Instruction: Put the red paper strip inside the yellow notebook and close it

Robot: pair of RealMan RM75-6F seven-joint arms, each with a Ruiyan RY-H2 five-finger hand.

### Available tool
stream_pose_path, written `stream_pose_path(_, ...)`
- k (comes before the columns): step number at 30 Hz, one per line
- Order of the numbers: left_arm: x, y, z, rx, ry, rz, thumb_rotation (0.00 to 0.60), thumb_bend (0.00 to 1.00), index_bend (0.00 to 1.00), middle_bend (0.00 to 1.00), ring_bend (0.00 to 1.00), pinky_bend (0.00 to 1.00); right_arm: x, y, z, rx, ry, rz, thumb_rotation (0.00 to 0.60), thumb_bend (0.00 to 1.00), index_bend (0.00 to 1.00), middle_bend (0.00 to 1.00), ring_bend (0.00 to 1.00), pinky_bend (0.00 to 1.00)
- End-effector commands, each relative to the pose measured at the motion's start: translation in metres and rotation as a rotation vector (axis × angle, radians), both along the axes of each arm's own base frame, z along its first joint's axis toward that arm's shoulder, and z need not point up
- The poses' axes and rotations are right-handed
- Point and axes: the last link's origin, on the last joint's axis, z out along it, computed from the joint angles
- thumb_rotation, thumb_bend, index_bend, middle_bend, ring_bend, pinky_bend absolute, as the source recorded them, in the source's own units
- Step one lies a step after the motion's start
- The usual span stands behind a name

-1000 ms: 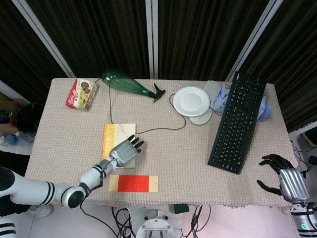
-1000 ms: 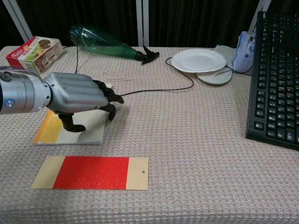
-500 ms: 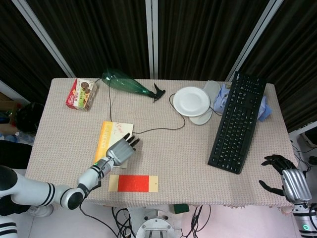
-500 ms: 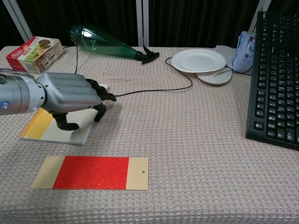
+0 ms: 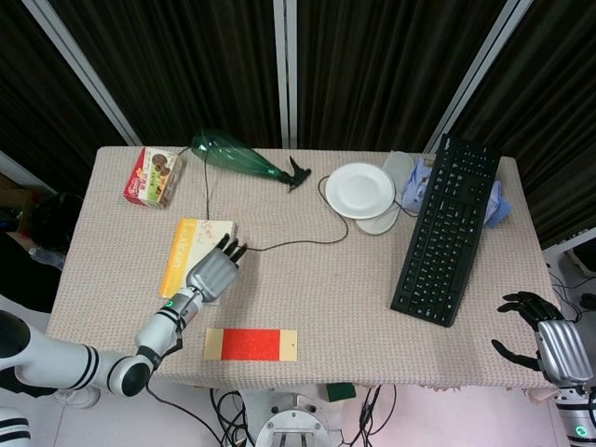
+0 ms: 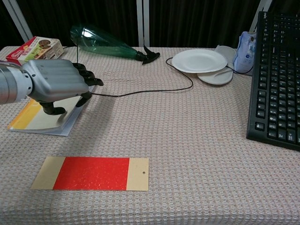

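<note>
Shift: since a second ago the thin yellow-edged notebook with a pale cover (image 6: 41,117) has slid leftward and rotated under the grey left hand (image 6: 58,86), away from its spot just above the strip.
Notebook: on the beige woven surface (image 6: 187,154), its cover starting to lift at the right edge, its yellow spine edge at the left.
Left hand: palm down on the notebook, dark fingers (image 6: 89,80) curled over its far right edge, pressing rather than gripping (likely starting to lift the cover).
Strip: the red paper strip on a tan card backing (image 6: 90,173) lies flat near the front edge, apart from the notebook and untouched; not yet inserted.
Right hand: the right hand (image 5: 545,335) hangs off the surface's right corner, fingers loosely curled around nothing.
Obstacles: a thin black cable (image 6: 150,89) runs just beside the left hand's fingertips and could snag.
Surroundings: green plastic bottle lying on its side (image 6: 105,44), snack box (image 6: 35,51), white plate (image 6: 199,60), black keyboard (image 6: 279,79), all well apart.
</note>
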Motion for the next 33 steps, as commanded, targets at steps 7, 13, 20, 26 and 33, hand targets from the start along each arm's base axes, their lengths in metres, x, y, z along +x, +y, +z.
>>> stream_pose_path(7,-0.015,0.014,0.013,0.09,0.033,-0.088,0.6,0.32,0.45,0.04,0.01,0.08,0.0,0.002,0.001,-0.005,-0.002,0.001,0.6,0.12,0.41,0.26,0.19,0.27)
stream_pose_path(13,-0.026,0.023,0.018,0.12,0.031,-0.13,0.6,0.28,0.46,0.06,0.01,0.09,0.001,0.002,0.002,-0.009,-0.001,0.001,0.6,0.12,0.41,0.26,0.19,0.27)
stream_pose_path(20,-0.037,0.031,0.02,0.128,0.0,-0.111,0.6,0.45,0.5,0.12,0.05,0.11,0.002,0.001,0.001,-0.008,-0.002,0.003,0.6,0.12,0.41,0.26,0.19,0.27)
stream_pose_path(26,-0.036,0.034,0.019,0.13,-0.085,-0.083,0.6,0.59,0.57,0.21,0.1,0.14,0.002,0.001,0.001,-0.008,-0.005,0.001,0.6,0.12,0.41,0.26,0.19,0.27)
stream_pose_path(33,-0.016,0.035,0.01,0.11,-0.158,-0.095,0.6,0.59,0.57,0.23,0.11,0.15,0.0,0.0,0.001,-0.006,-0.007,-0.003,0.6,0.12,0.41,0.26,0.19,0.27)
